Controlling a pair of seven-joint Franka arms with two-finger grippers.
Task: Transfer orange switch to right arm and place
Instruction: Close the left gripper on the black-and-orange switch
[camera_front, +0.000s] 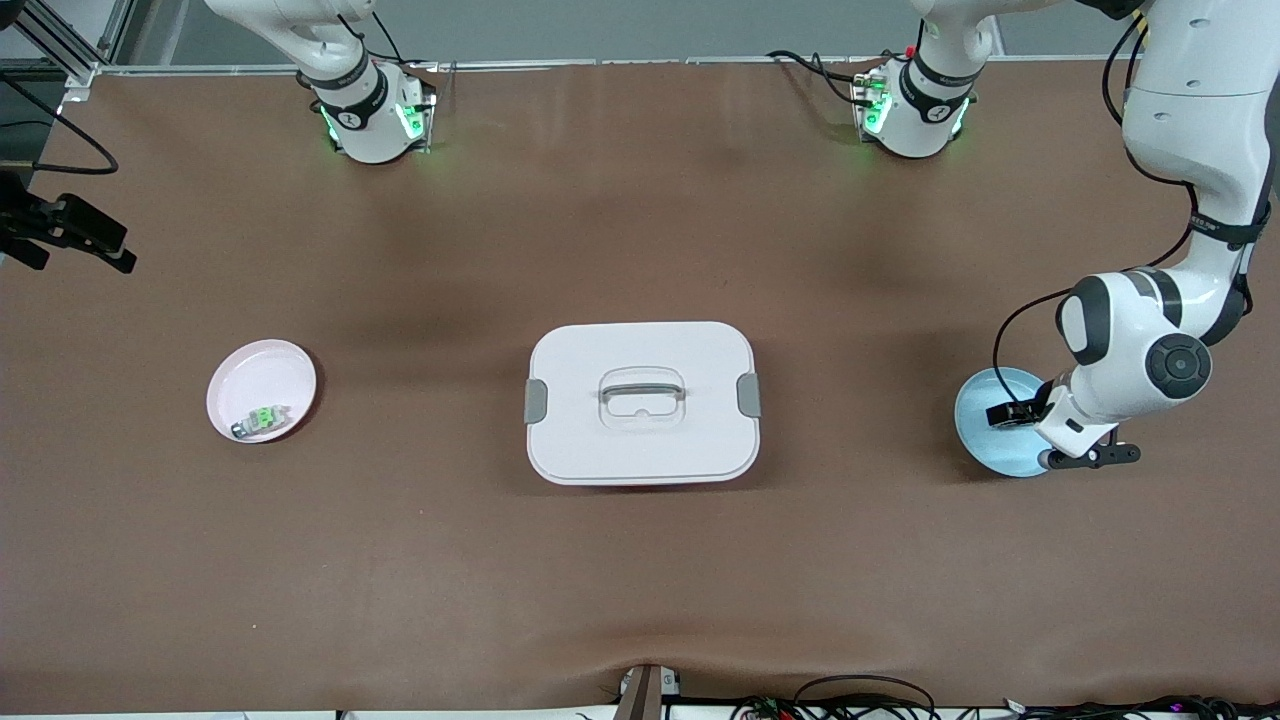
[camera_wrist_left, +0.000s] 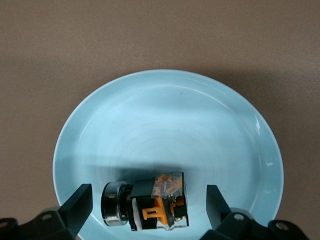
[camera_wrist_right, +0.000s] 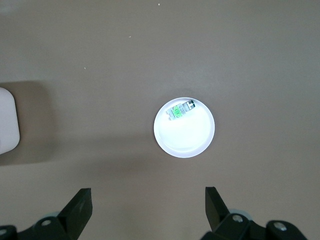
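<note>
Plainly, my left gripper (camera_wrist_left: 145, 212) hung low over the blue plate (camera_wrist_left: 165, 120) at the left arm's end of the table, fingers (camera_wrist_left: 77, 205) spread wide around the orange switch (camera_wrist_left: 157, 202) — which lay on the plate, untouched. My right gripper (camera_wrist_right: 145, 212) waited high over the pink plate (camera_wrist_right: 185, 132), fingers apart — grasping nothing.

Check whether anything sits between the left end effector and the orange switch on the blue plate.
Nothing visible does. The left end effector hangs open over the blue plate, one finger on each side of the orange switch, which lies alone on the plate.
</note>
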